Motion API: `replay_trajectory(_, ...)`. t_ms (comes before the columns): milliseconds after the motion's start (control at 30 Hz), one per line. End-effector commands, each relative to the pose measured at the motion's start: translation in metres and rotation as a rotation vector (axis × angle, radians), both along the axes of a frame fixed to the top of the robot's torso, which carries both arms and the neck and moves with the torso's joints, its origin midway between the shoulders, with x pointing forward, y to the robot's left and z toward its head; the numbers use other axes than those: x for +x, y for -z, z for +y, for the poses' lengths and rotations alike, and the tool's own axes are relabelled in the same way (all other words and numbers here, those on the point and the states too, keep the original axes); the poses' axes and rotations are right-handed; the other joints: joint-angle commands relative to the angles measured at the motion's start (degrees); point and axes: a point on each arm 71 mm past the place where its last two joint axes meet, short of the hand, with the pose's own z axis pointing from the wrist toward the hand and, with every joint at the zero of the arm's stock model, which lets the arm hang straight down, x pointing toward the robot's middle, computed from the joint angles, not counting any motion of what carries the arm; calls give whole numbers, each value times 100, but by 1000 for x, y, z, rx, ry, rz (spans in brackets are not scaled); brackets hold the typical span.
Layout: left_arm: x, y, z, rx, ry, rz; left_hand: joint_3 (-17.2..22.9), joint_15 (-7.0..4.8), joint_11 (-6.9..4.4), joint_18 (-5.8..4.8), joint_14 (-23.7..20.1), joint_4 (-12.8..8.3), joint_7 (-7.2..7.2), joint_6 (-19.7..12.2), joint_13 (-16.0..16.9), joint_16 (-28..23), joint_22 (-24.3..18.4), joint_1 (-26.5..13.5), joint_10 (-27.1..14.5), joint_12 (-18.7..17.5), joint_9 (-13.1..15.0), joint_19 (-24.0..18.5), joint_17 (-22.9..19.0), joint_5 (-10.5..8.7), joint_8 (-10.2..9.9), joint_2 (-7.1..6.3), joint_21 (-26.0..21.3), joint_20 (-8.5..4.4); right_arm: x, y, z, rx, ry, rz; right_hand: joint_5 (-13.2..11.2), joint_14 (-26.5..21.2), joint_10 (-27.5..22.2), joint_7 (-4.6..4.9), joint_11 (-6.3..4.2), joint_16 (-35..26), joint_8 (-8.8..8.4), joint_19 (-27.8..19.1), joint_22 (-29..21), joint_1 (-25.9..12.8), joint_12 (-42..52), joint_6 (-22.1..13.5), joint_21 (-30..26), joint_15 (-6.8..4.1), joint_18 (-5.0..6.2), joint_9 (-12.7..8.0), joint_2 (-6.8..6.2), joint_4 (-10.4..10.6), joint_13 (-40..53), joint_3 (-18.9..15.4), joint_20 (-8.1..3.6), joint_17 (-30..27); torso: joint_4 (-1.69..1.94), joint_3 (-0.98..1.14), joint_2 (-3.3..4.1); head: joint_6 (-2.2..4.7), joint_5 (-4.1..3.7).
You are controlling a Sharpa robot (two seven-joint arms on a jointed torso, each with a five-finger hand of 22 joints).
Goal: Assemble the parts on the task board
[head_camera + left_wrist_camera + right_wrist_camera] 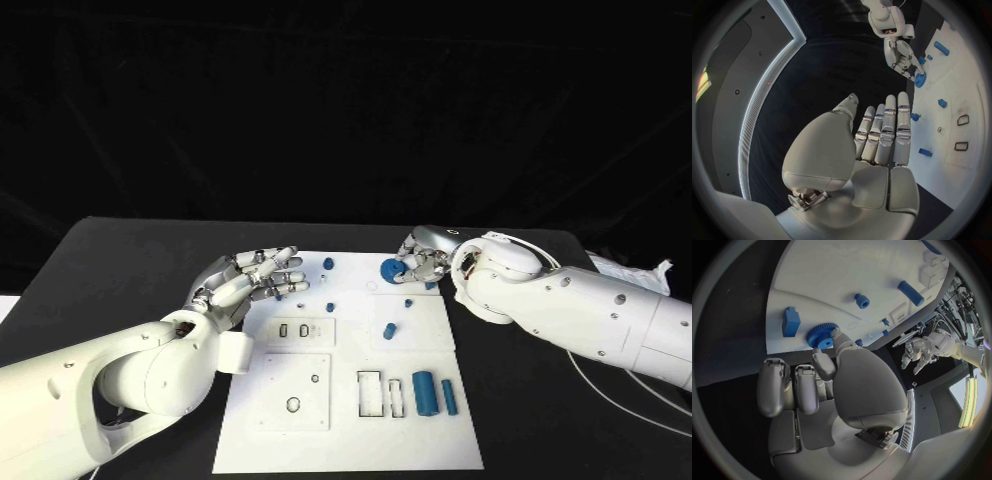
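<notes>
The robot's right hand (426,262) pinches a small blue toothed gear wheel (391,269) between thumb and a finger at the far edge of the flat white rectangular task board (346,440). The left hand (248,282) hovers over the board's left edge, fingers spread apart and holding nothing. Near the board's front, right of centre, two blue cylindrical pegs (426,392) lie side by side beside rectangular slots.
</notes>
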Motion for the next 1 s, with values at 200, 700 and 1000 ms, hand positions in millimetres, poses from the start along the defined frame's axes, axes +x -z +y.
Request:
replay_trajectory(200, 0, -1, -2, -7, 18, -8, -16, 25, 17, 54, 15, -33, -1, 16, -7, -30, -5, 2, -3, -26, -6, 21, 5, -18, -30, 47, -30, -3, 0, 3, 6, -7, -15, 10, 40, 403, 57, -1, 1, 39, 41, 36, 13, 16, 70, 39, 27, 24, -93, 8, 38, 36, 58, -33, 2, 419, 12, 2, 4, -10, 0)
replay_trajectory(700, 0, -1, -2, -7, 19, -7, -16, 25, 17, 54, 15, -33, -1, 16, -7, -30, -5, 2, -3, -26, -6, 21, 5, -18, -30, 47, -30, -3, 1, 4, 4, -33, -4, -10, 60, 408, 140, -38, -30, 66, 139, 52, 81, 81, 307, 236, 70, 4, -103, 43, 166, 24, 314, -10, -9, 461, 7, -1, -2, -6, -7)
replay_trajectory(1000, 0, -1, -3, -7, 21, -7, -16, 25, 17, 54, 15, -33, -1, 16, -7, -30, -5, 2, -3, -26, -6, 21, 5, -18, -30, 47, -30, -3, 0, 3, 11, -54, -3, -47, -150, 413, 104, -41, -21, 93, 100, 46, 95, -255, 258, 199, 81, 10, -104, 31, 41, 262, 328, -239, -9, 508, 12, 0, 1, -5, -5)
